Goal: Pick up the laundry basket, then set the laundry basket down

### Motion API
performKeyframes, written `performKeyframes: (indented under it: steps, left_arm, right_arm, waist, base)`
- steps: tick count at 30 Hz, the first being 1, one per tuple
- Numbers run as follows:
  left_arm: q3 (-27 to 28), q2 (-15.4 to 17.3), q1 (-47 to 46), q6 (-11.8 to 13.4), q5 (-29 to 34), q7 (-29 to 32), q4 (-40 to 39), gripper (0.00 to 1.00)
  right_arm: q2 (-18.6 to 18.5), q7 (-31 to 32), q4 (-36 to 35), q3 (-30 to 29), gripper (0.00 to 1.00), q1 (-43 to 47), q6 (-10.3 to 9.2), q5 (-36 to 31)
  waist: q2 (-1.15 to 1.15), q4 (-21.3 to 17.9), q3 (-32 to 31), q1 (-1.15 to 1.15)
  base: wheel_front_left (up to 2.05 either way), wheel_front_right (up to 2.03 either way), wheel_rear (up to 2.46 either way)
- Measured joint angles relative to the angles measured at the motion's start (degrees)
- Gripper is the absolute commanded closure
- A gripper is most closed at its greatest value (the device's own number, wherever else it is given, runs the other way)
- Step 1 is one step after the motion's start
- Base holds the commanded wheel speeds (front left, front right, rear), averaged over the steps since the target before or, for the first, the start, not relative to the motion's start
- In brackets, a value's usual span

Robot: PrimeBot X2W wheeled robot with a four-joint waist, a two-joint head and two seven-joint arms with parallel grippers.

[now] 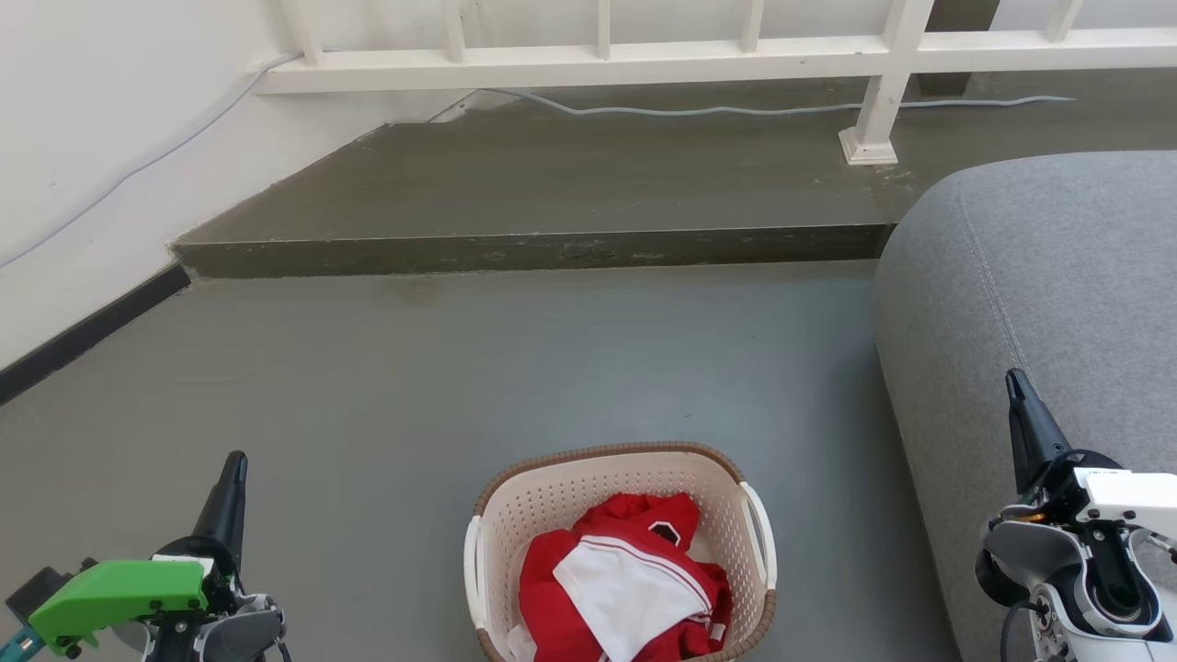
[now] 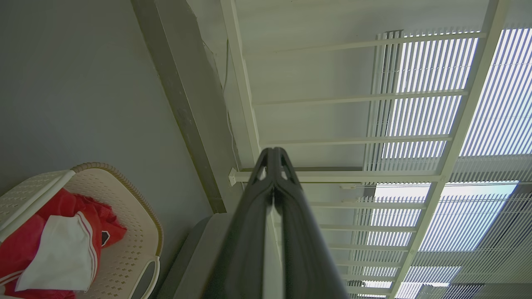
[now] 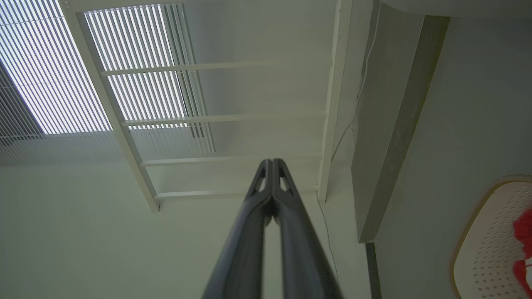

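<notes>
A: Basket pos?

B: On floor, laundry basket sits just beside sofa; red-white clothing inside. Left gripper on basket's far side from sofa, right gripper over sofa's edge. Both finger pairs pressed tight, holding nothing.

A: Risks?

B: My read: uneven grab on white handles = basket tilts, clothing spills. Right arm cld snag sofa.

A: Blind spots?

B: Basket's near rim cut off at head view's bottom; base unseen.

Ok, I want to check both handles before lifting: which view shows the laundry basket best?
The head view: the cream perforated plastic laundry basket shows nearly whole, with both white handles. The left wrist view catches one end with red-and-white clothing; the right wrist view, a rim-and-wall slice.
</notes>
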Motion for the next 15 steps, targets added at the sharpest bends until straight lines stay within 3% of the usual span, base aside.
performKeyframes:
  steps: [15]
  left_arm:
    - [0.1,0.0,0.0,-0.1,0.0,0.1,0.4,1.0]
  right_arm:
    - [0.0,0.1,0.1,0.0,1.0,0.0,0.0,0.0]
  waist:
    - [0.0,0.0,0.0,0.0]
  base:
    - [0.0,0.0,0.0]
